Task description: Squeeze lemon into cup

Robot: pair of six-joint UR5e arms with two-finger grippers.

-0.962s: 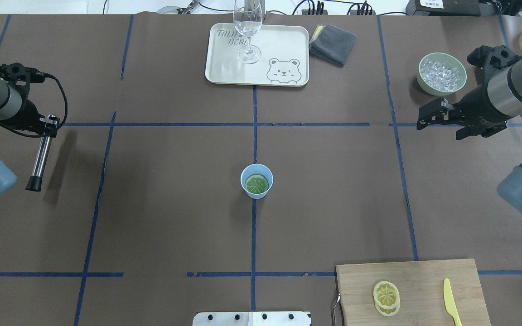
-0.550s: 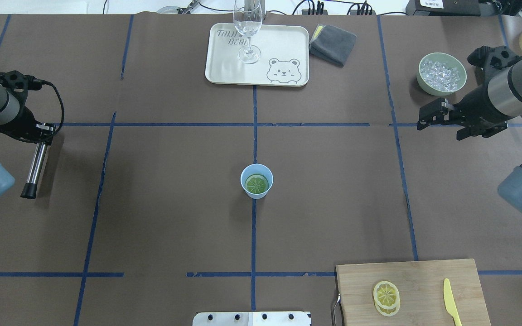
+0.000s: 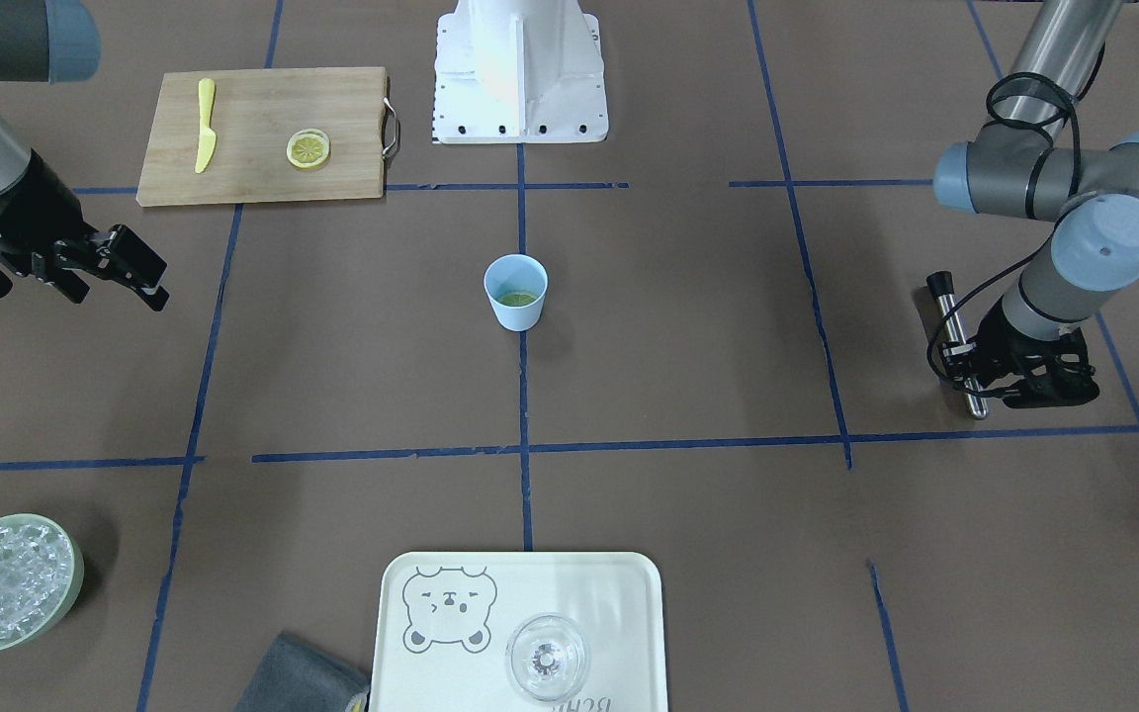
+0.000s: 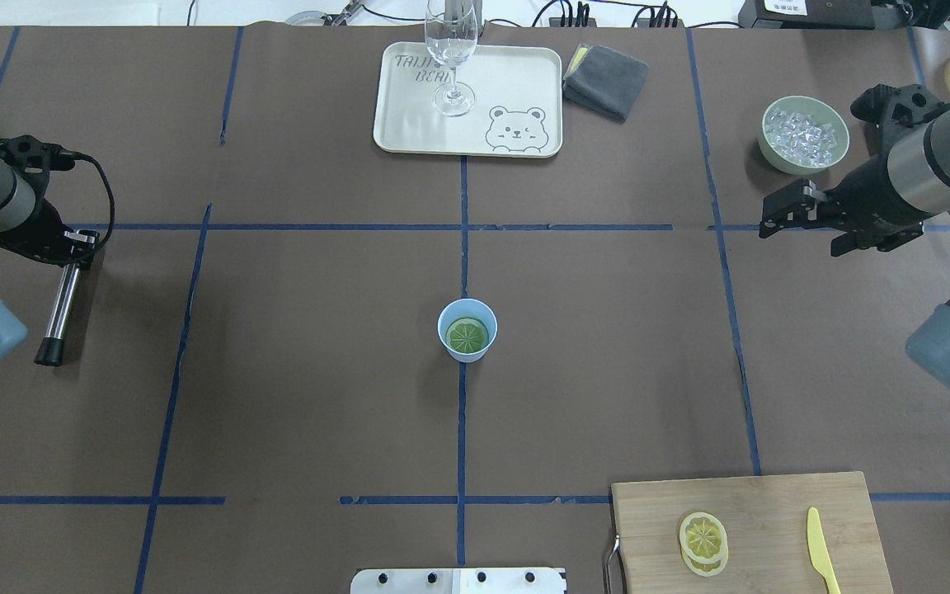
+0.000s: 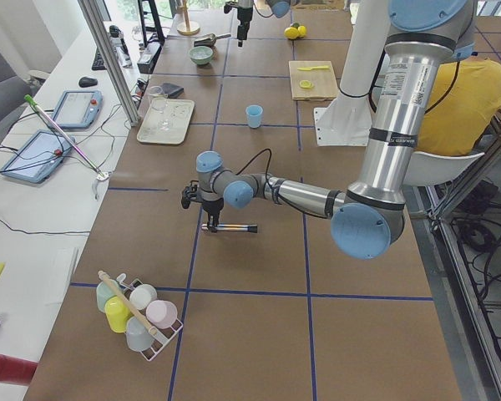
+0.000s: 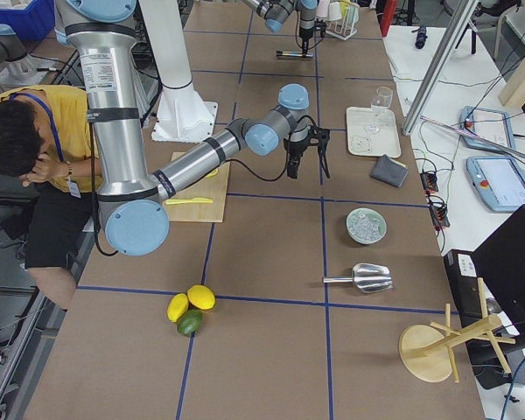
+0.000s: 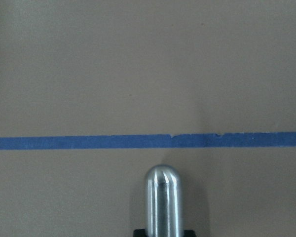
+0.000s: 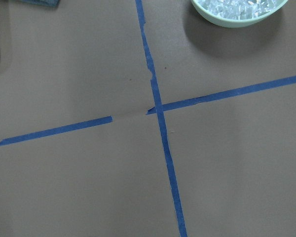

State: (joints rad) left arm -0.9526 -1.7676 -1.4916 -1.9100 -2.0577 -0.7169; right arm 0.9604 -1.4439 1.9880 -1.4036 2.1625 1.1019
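The cup [image 4: 467, 330] holds a lemon slice [image 4: 467, 335] (greenish-looking); left gripper [image 4: 77, 244] clamps a metal rod [image 4: 58, 309], right gripper [image 4: 801, 235] gapes.

Front-facing view: the lemon [image 3: 517, 297] shows only as a greenish sliver above the cup [image 3: 513, 314] wall, the rest hidden. The cloth [image 3: 298, 677] and tray [image 3: 609, 613] are clipped by the bottom edge.

Left wrist view: the metal rod [image 7: 162, 202] is cut off at the bottom edge. The fingers of the left gripper [image 4: 72, 241] are visible overhead.

Right wrist view: the ice bowl [image 8: 227, 20] is cut by the top edge.

Overhead: the wine glass [image 4: 450, 41] rim and the knife [image 4: 818, 540] handle run off frame. The lower slice [image 4: 710, 568] is mostly covered by the upper slice [image 4: 702, 532].
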